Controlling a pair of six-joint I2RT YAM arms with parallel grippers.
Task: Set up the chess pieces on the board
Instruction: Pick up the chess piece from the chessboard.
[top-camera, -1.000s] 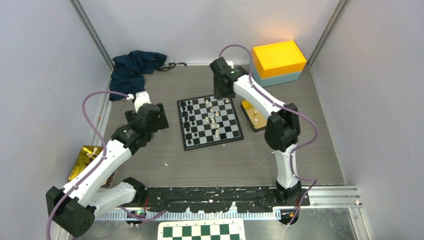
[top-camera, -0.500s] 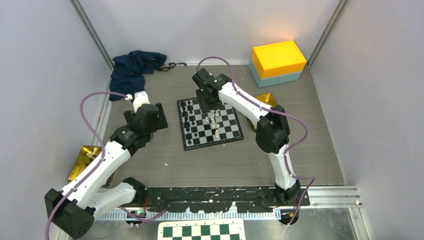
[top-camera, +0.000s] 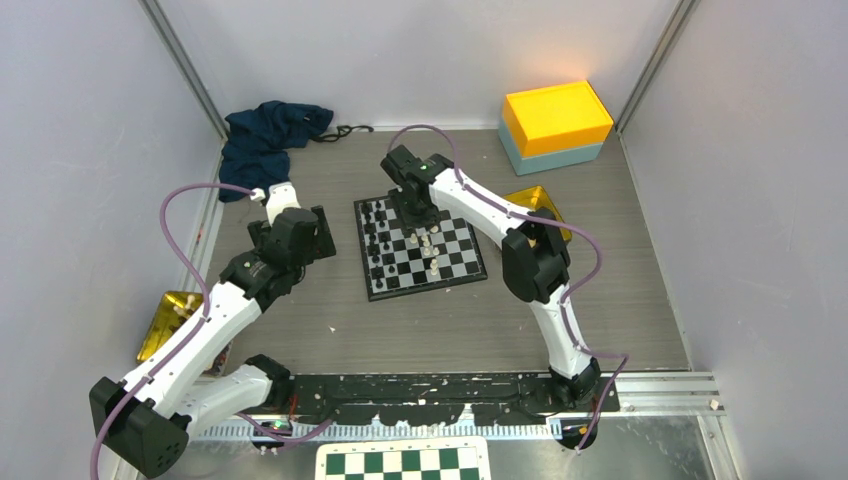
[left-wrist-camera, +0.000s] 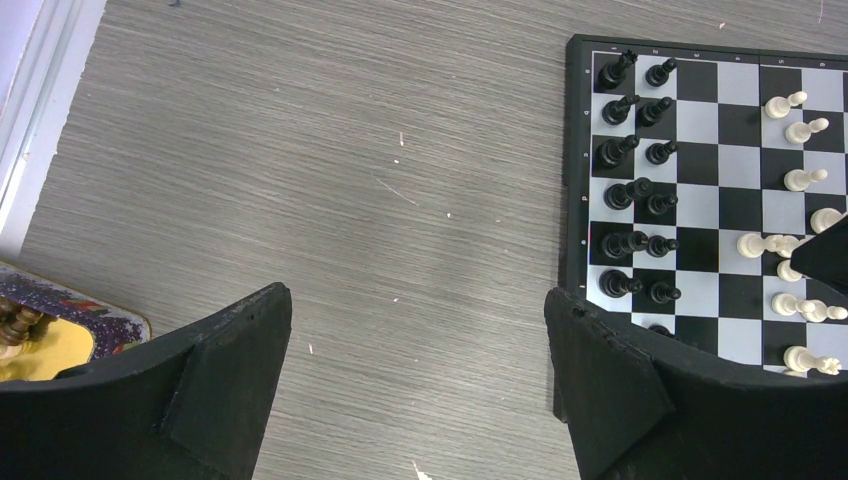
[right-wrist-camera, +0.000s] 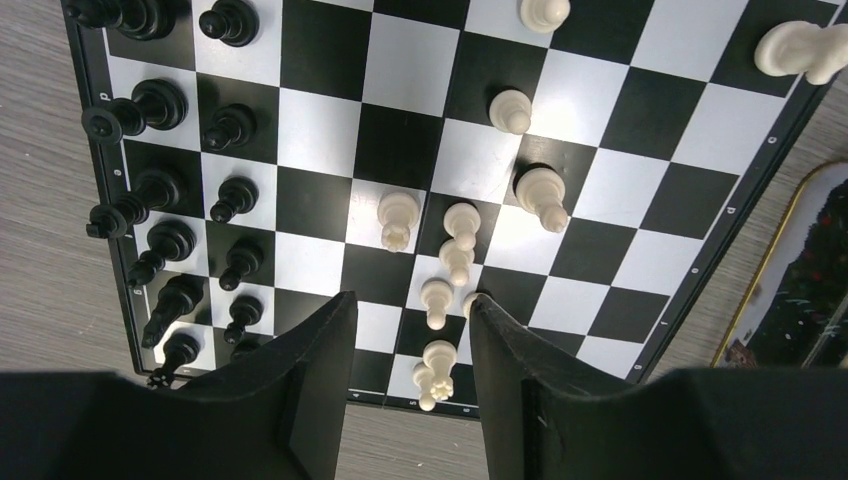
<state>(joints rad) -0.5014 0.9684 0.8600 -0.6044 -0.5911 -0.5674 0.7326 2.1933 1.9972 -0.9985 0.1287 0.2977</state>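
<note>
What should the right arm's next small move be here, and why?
Probably lower the right gripper onto the white piece framed between its open fingers and close on it. The black pieces stand in two files along one edge of the board, while the rest of the white set crowds the middle squares, off its home rows.

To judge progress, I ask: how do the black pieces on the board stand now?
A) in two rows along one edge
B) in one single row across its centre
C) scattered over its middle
A: the black pieces stand in two rows along one edge of the board.
</note>
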